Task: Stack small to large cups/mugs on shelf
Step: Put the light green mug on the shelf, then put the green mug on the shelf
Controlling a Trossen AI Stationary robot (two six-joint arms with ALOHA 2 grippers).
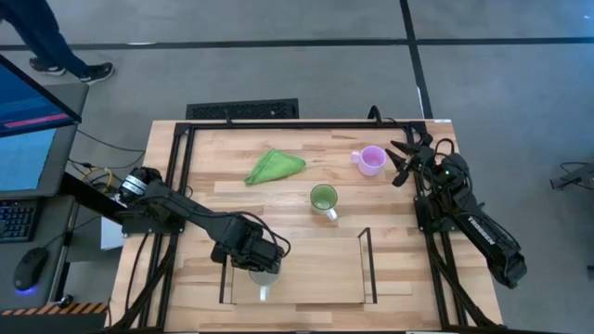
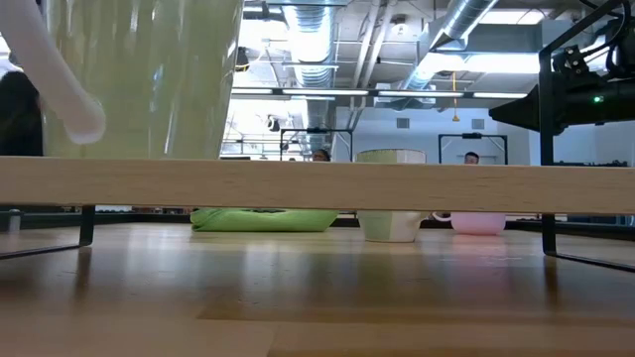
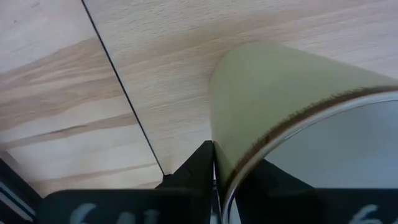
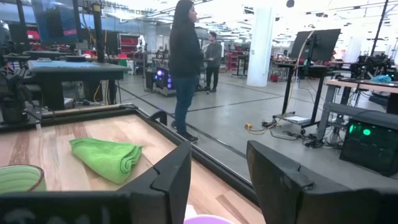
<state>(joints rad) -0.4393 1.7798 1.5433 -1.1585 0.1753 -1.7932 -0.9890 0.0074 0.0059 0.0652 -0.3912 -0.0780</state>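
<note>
My left gripper [image 1: 259, 263] is shut on the white mug [image 1: 264, 276] over the left part of the shelf [image 1: 306, 289], a wooden-topped rack with black side frames. In the low view the mug [image 2: 139, 79] fills the upper left, its base at the level of the shelf top [image 2: 397, 185]. The green mug [image 1: 323, 199] stands on the table beyond the shelf. The light purple mug [image 1: 371, 160] stands at the far right. My right gripper [image 1: 397, 163] is open, level, just right of the purple mug, whose rim [image 4: 205, 219] shows between its fingers. My left gripper pinches the white mug's wall at the rim [image 3: 244, 163], one finger [image 3: 198, 169] outside and the other [image 3: 277, 183] inside the mug. The fingers come from above, pointing down. The mug stays upright; whether its base rests on the shelf top, I cannot tell.
A folded green cloth [image 1: 274, 167] lies on the far middle of the table. The shelf's right frame [image 1: 368, 264] stands near the green mug. People stand in the room beyond the table [image 4: 185, 68]. A monitor and keyboard [image 1: 19, 199] are left of the table.
</note>
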